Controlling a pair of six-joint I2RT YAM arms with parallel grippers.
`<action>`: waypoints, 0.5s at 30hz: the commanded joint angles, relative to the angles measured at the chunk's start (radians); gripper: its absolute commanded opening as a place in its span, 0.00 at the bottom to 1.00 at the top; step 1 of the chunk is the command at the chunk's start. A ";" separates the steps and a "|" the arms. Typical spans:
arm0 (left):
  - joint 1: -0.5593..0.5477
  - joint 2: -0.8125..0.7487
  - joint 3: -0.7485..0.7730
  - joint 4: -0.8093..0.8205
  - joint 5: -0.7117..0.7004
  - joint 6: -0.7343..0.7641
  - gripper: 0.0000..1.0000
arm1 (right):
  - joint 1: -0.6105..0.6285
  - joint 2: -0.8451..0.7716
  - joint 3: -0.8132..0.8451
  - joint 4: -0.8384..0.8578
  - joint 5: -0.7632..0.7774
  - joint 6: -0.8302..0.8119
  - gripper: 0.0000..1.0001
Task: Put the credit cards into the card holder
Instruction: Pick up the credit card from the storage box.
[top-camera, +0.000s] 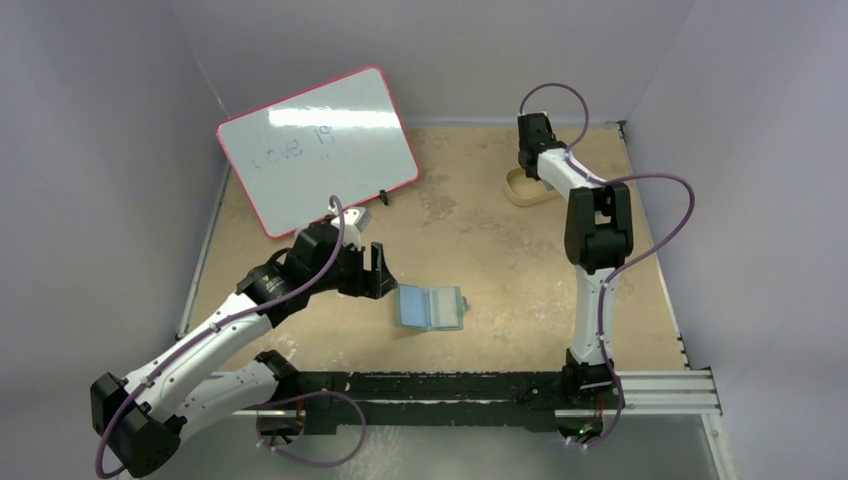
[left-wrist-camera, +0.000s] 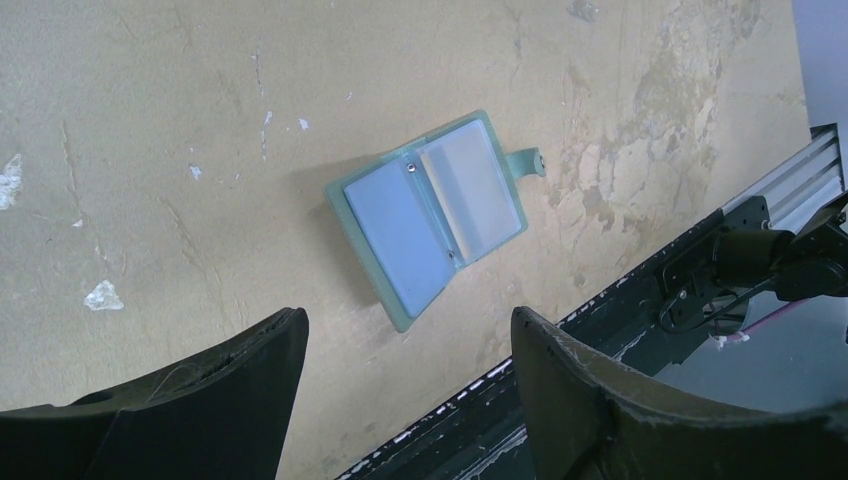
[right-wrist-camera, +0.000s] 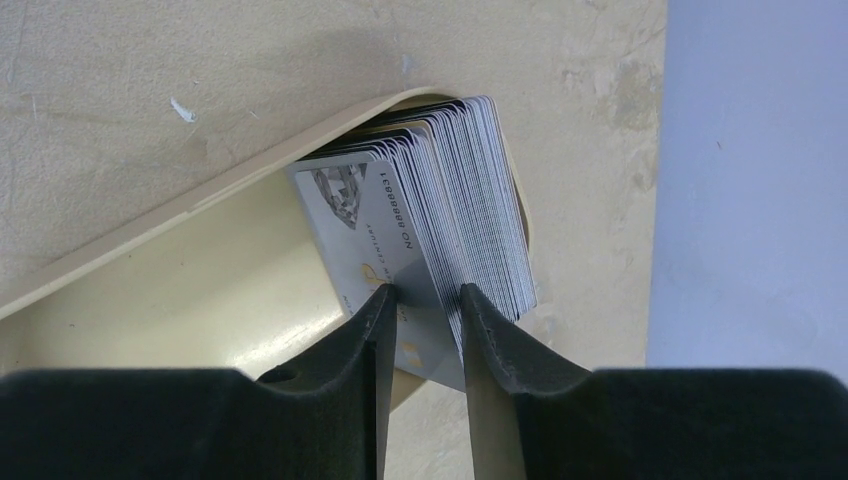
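A black-and-silver metal rail (top-camera: 660, 385) runs along the bottom of the overhead view. It carries both arm bases at the near edge of the worn, blotchy tan table (top-camera: 500, 250).

The left arm lies low from the lower left corner, its white links bent at the elbow and rising toward the frame's centre. The left gripper (top-camera: 375, 270) hangs above the tabletop with its black jaws spread wide and nothing between them. In the left wrist view its two dark, scuffed fingers (left-wrist-camera: 230, 390) fill the lower edge.

The grey-green folding card holder (left-wrist-camera: 425, 220) lies in the middle of that frame, beyond the fingertips and clear of both. It is open flat, showing two pale blue, slightly glossy rectangular pockets. A small snap tab (left-wrist-camera: 530, 160) sticks out at its upper right. Seen from overhead, it sits just right of the left gripper.

The right arm stands upright from the rail at lower right, folds at a black elbow and reaches to the far upper right of the table. There, in the right wrist view, a smooth, rounded tan tray (right-wrist-camera: 200, 200) holds a tight stack of thin plastic credit cards (right-wrist-camera: 480, 200). They stand on edge, and the silver-grey front face carries printed digits.

The right gripper (right-wrist-camera: 425, 295) has its jaws narrowed. One black finger rests on the front card's face and the other is wedged among the stacked edges, pinching the front few cards.

Farthest back, at upper left, a glossy red-rimmed whiteboard (top-camera: 315, 150) leans tilted, with faint writing on it.
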 joint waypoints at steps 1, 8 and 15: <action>-0.001 -0.017 0.043 0.019 -0.011 0.019 0.73 | -0.009 -0.063 -0.010 0.000 0.022 -0.001 0.30; -0.001 -0.023 0.040 0.024 -0.004 0.019 0.73 | -0.009 -0.097 -0.003 0.008 0.032 -0.024 0.27; -0.001 -0.040 0.030 0.031 0.001 0.007 0.73 | -0.008 -0.090 0.014 -0.028 0.030 0.021 0.20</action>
